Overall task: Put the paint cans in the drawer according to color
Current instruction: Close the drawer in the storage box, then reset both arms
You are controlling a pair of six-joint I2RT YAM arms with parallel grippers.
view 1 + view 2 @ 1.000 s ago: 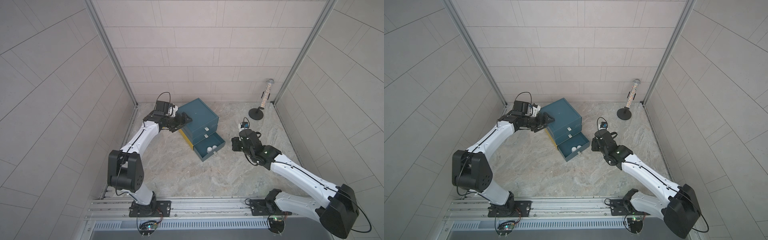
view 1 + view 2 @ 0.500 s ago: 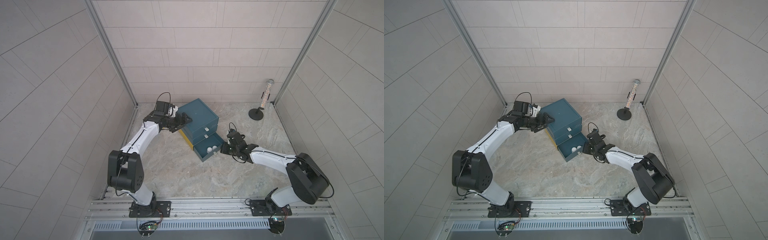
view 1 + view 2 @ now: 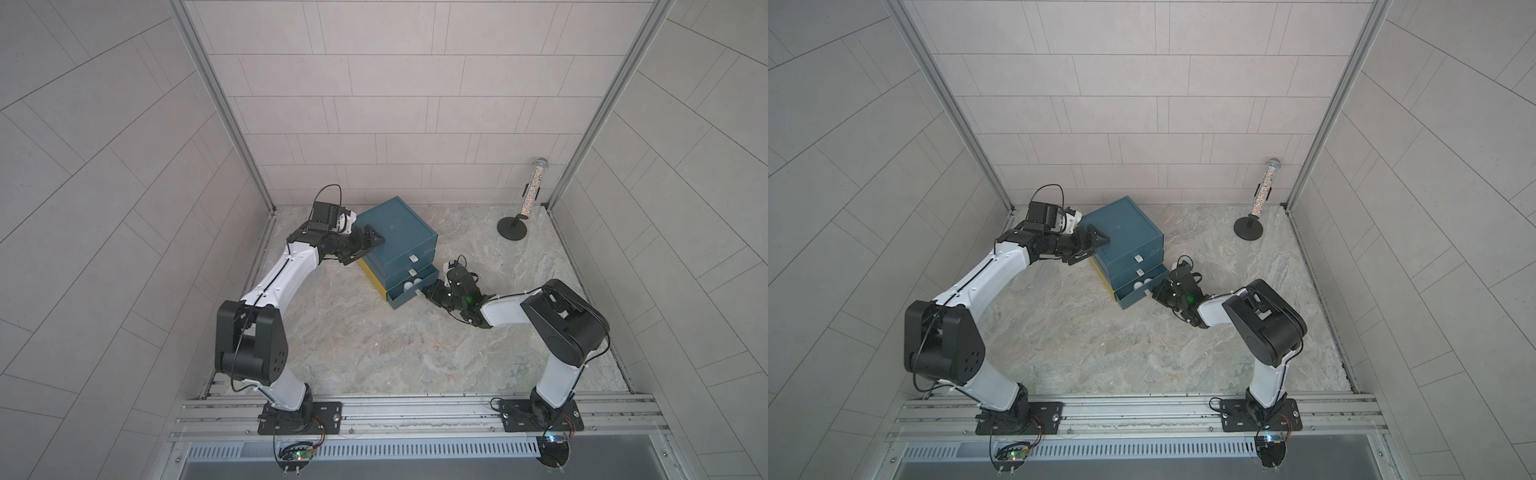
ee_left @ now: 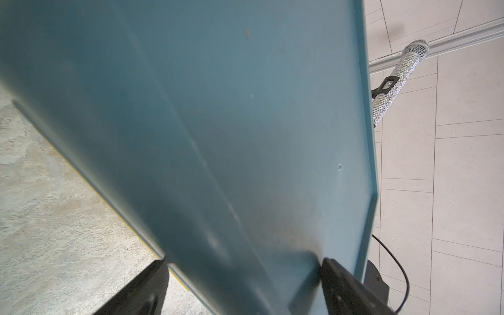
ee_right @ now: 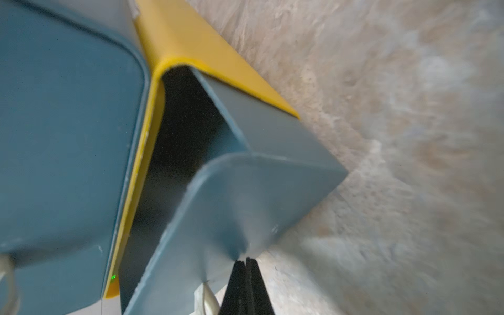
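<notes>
Right pincer (image 3: pixel 424 292): my jaws were pressed together, empty, at bottom drawer (image 3: pixel 405 300) front, frame centre.
Left pincer (image 3: pixel 368 246): I held it spread wide astride the cabinet (image 3: pixel 395 224) corner.
Paint cans (image 3: pixel 411 284): 2 white lay inside that open drawer.

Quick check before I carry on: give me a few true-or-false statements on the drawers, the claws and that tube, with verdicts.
1. The bottom drawer stands open. True.
2. Two white paint cans show inside it. True.
3. The right claw is spread wide. False: its fingers are pressed together at the drawer's front, holding nothing.
4. The glittery tube lies flat on the table. False: it stands upright on its black stand in the back corner.
5. The left claw sits at the cabinet's upper edge, away from the drawers. True.
</notes>
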